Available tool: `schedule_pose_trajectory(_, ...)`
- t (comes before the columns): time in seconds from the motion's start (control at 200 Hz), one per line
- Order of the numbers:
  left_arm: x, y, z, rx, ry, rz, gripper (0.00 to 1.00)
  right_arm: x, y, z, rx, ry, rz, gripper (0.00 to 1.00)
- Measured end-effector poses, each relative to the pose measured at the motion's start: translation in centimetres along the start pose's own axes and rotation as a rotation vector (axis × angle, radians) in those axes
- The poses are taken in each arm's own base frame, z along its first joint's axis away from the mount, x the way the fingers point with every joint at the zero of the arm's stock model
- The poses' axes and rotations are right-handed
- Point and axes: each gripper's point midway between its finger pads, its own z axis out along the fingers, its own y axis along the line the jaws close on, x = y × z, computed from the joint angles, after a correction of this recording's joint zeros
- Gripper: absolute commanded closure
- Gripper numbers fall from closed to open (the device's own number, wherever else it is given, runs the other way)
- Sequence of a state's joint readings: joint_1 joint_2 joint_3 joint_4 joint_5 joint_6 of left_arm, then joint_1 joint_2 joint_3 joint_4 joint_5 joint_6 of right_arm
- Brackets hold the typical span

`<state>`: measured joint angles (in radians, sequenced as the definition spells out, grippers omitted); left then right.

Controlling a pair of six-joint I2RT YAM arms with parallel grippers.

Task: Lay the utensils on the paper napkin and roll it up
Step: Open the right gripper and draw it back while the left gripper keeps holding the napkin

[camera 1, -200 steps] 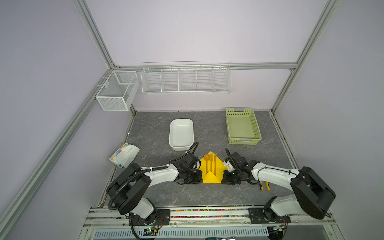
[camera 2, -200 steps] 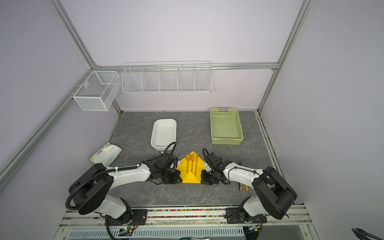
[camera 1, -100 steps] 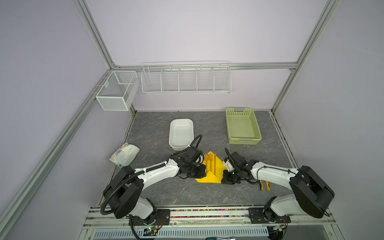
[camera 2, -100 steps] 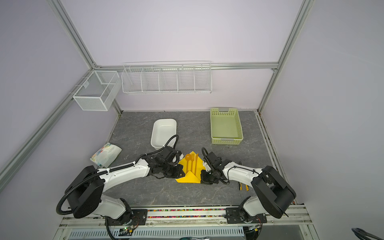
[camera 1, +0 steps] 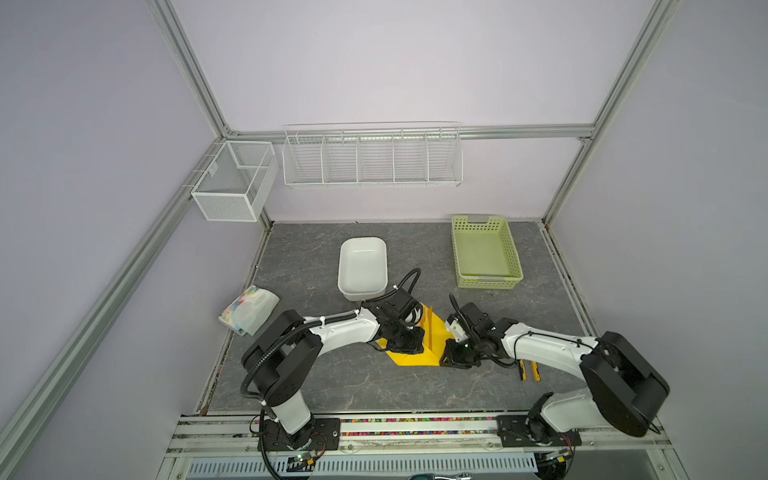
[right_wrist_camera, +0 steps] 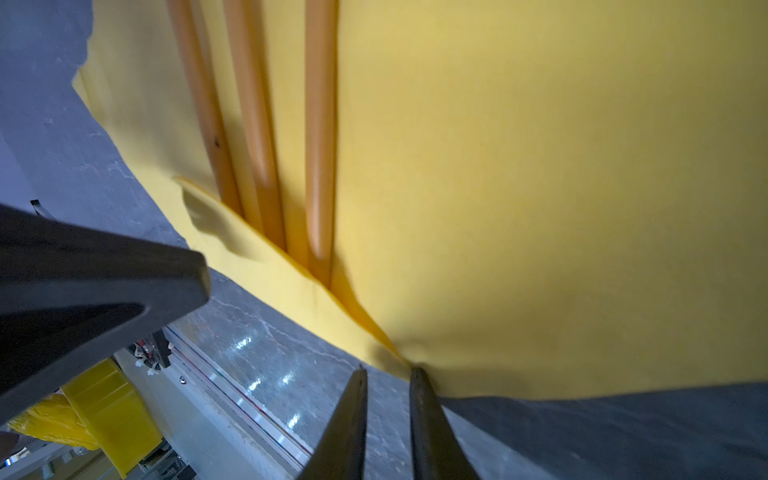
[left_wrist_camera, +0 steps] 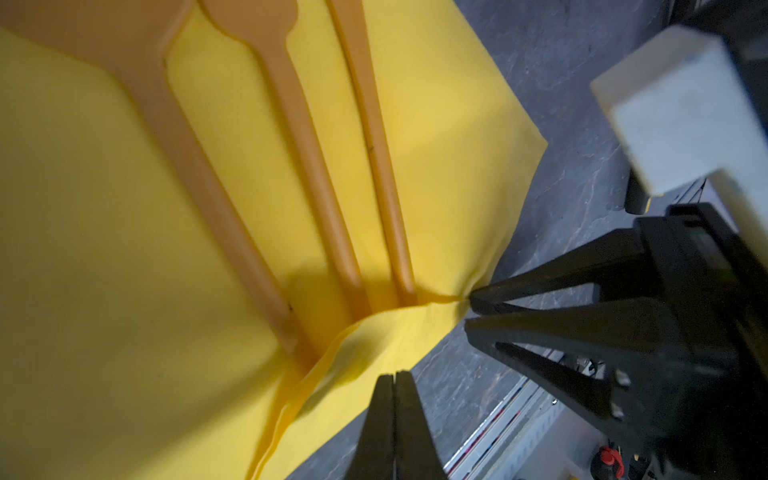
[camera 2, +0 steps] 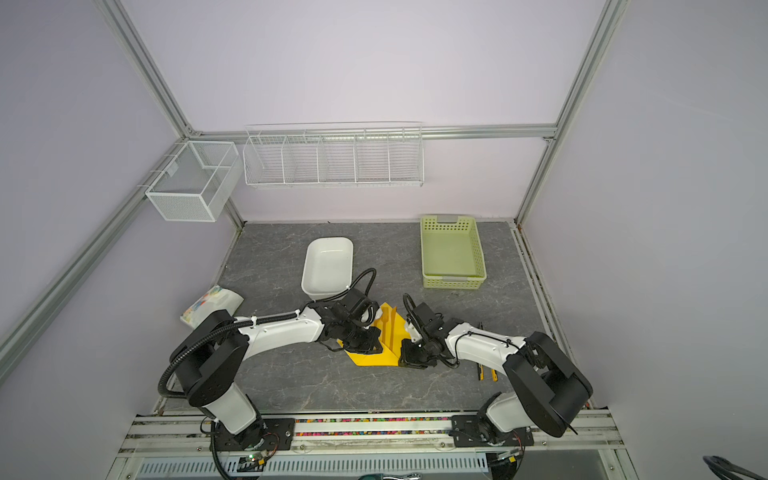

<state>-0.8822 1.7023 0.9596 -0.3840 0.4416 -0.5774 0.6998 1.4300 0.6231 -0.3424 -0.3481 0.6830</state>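
Note:
The yellow paper napkin [camera 1: 415, 357] [camera 2: 374, 358] lies near the front middle, its near edge folded up over the handle ends of three orange utensils [camera 1: 430, 328] [left_wrist_camera: 307, 166] [right_wrist_camera: 257, 124]. My left gripper [camera 1: 409, 345] [left_wrist_camera: 395, 374] hangs over the napkin's left part. Its jaws are pressed together on the near edge of the lifted fold. My right gripper [camera 1: 444, 360] [right_wrist_camera: 388, 370] sits at the napkin's near right corner. Its jaws stand slightly apart and one tip touches the gathered corner [right_wrist_camera: 411, 363], with nothing between them. The napkin's left side is hidden under the left gripper in both top views.
A white tub [camera 1: 363, 240] stands just behind the left wrist. A green basket [camera 1: 486, 282] is at the back right and a printed white packet [camera 1: 249, 309] at the left edge. Yellow-handled pliers [camera 1: 528, 370] lie under the right forearm. Wire baskets hang on the walls.
My left gripper, still shut, has swung right and away, over the napkin's left part, shifting the paper there. The right gripper's jaws have parted a little at the napkin's corner.

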Motion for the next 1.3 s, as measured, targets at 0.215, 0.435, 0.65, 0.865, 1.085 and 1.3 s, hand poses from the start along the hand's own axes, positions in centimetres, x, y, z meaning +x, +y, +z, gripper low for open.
schedule_pose_trajectory(0.215, 0.0, 0.7, 0.9, -0.021, 0.017, -0.007, 1.0, 0.5, -0.2, -1.1, 0.019, -0.008, 0.005, 0.68)
schedule_pose_trajectory(0.435, 0.0, 1.1, 1.5, -0.034, 0.028, -0.013, 1.0, -1.1, -0.1, -3.5, 0.02, -0.083, 0.021, 0.59)
schedule_pose_trajectory(0.65, -0.4, 0.7, 1.4, -0.027, 0.019, -0.008, 1.0, -2.8, -2.6, -4.9, 0.063, -0.135, 0.108, 0.55)
schedule_pose_trajectory(0.865, -0.5, 0.7, 1.4, -0.023, 0.017, -0.01, 1.0, -4.2, -5.2, -6.3, 0.097, -0.174, 0.18, 0.51)
schedule_pose_trajectory(1.085, -0.5, 0.7, 1.4, -0.023, 0.017, -0.01, 1.0, -5.0, -6.2, -7.0, 0.101, -0.188, 0.194, 0.47)
schedule_pose_trajectory(1.3, -0.5, 0.7, 1.4, -0.024, 0.017, -0.011, 1.0, -5.0, -6.3, -6.3, 0.079, -0.155, 0.196, 0.48)
